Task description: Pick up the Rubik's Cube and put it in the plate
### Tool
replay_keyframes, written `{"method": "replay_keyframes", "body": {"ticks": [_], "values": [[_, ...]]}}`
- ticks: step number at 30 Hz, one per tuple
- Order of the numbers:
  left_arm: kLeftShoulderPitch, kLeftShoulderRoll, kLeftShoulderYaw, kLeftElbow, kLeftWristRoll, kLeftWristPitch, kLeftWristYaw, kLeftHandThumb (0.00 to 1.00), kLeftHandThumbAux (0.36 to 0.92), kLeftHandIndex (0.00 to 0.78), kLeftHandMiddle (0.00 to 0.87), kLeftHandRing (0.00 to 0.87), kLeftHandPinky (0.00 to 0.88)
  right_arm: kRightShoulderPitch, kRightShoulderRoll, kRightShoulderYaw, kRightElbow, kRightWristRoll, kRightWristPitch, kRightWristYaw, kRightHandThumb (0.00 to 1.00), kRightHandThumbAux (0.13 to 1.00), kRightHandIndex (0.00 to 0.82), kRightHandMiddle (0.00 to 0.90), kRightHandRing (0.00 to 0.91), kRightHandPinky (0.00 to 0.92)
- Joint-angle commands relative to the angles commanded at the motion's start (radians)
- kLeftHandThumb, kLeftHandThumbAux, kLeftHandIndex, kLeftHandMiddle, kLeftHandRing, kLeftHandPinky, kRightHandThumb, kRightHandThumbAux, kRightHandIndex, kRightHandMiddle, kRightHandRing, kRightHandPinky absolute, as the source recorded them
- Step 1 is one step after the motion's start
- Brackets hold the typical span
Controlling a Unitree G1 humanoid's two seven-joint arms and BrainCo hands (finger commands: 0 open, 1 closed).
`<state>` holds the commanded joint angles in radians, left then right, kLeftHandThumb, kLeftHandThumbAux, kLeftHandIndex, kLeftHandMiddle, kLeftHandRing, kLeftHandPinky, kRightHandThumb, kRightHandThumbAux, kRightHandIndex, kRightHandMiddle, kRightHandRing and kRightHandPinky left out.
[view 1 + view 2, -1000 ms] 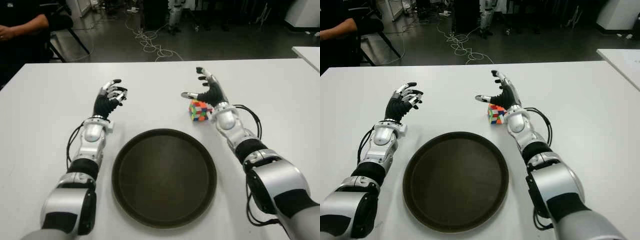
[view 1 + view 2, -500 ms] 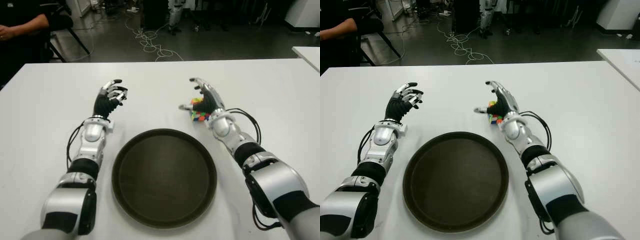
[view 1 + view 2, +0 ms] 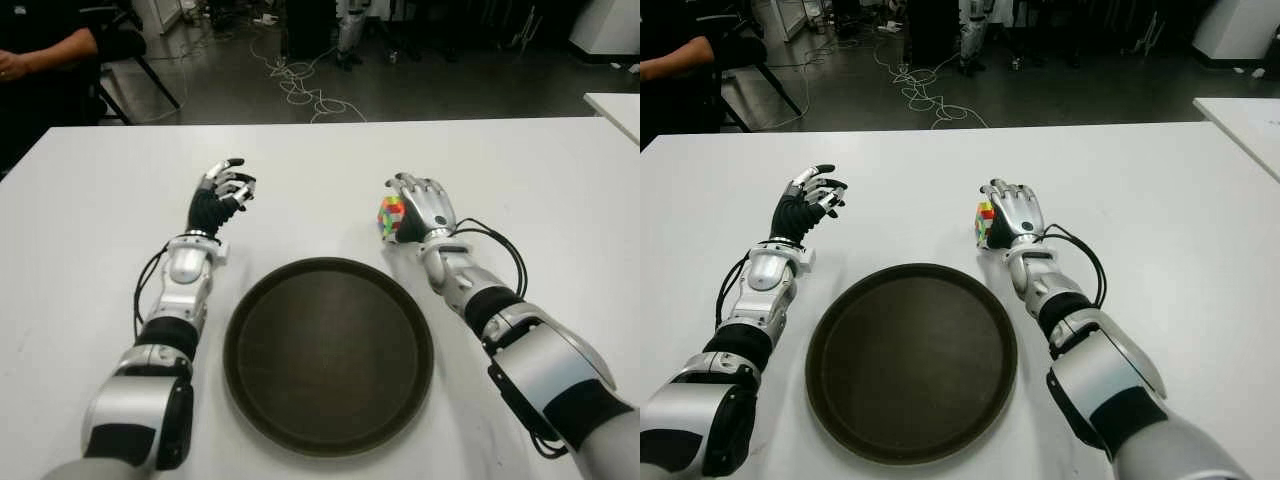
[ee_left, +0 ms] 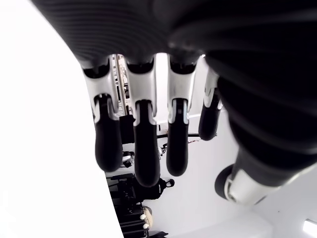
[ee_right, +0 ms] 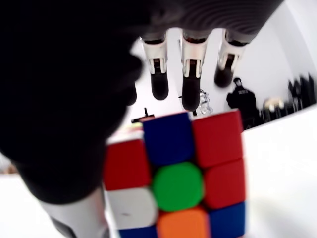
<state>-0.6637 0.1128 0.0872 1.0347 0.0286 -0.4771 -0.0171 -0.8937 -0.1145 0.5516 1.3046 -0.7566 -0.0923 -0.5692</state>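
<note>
The Rubik's Cube (image 3: 390, 215) sits on the white table (image 3: 90, 210) just beyond the right rim of the round dark plate (image 3: 330, 360). My right hand (image 3: 420, 204) is cupped palm-down over the cube from its right. In the right wrist view the cube (image 5: 178, 178) fills the space under the palm. The fingers (image 5: 190, 74) arch past its far edge without touching it, and the thumb is beside it. My left hand (image 3: 222, 190) is idle beyond the plate's left side, with relaxed fingers (image 4: 141, 144) holding nothing.
A seated person's arm (image 3: 40, 50) shows past the table's far left corner. Cables (image 3: 300, 85) lie on the floor behind the table. A second white table's corner (image 3: 615, 105) stands at the far right.
My right hand has turned palm-down and lowered over the cube, covering most of it. Its fingers have curved in from a spread pose. The cube, the plate and the left hand have not moved.
</note>
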Motion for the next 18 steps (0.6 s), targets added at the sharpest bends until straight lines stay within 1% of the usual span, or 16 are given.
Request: {"method": "replay_keyframes", "body": {"ticks": [5, 12, 18], "values": [[-0.002, 0.004, -0.002, 0.003, 0.002, 0.001, -0.006, 0.253, 0.686, 0.219, 0.384, 0.47, 0.536, -0.003, 0.0, 0.015, 0.002, -0.004, 0.013, -0.004, 0.0, 0.877, 0.214, 0.212, 0.185, 0.103], [-0.005, 0.002, 0.004, 0.009, -0.008, 0.005, -0.017, 0.301, 0.689, 0.228, 0.4, 0.483, 0.552, -0.012, -0.008, 0.041, -0.002, -0.018, 0.025, -0.017, 0.0, 0.855, 0.181, 0.202, 0.179, 0.066], [-0.007, 0.001, 0.006, 0.013, -0.011, 0.003, -0.022, 0.301, 0.679, 0.221, 0.409, 0.495, 0.552, -0.016, -0.014, 0.053, -0.003, -0.028, 0.031, -0.036, 0.0, 0.854, 0.201, 0.212, 0.19, 0.071]]}}
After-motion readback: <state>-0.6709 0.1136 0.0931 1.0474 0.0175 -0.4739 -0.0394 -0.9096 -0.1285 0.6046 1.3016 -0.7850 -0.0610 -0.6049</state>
